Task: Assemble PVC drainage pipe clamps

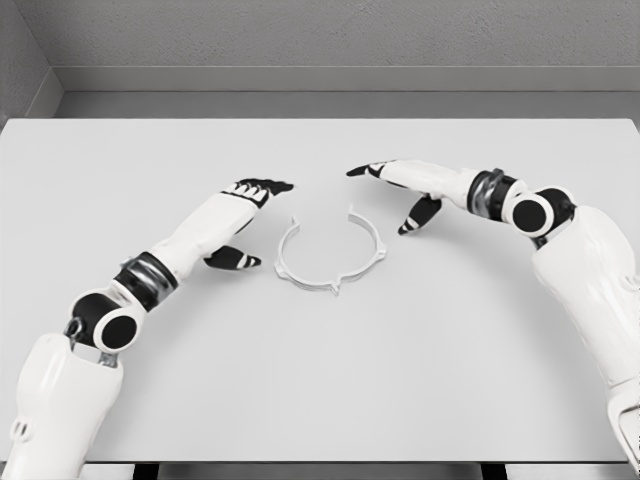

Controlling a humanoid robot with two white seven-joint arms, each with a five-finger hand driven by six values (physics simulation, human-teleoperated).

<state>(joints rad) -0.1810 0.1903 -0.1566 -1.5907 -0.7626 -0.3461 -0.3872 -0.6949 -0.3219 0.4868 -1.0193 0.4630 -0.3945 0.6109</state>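
Robot arms, two of them, white and glossy with black joints, reach in over a plain matte white table (320, 390). One pipe clamp (329, 254) lies flat near the table's middle, between the two hands. It is a thin white open ring, roughly C-shaped, with its gap facing the far edge of the table and small pointed tabs sticking out at its ends and along its near rim. No long axis stands out; the ring is nearly round. The left hand (243, 215) hovers just left of the clamp, black-tipped fingers extended and loose, grasping nothing. The right hand (405, 190) sits just right of it, fingers likewise extended and relaxed, empty. Neither hand touches the clamp.
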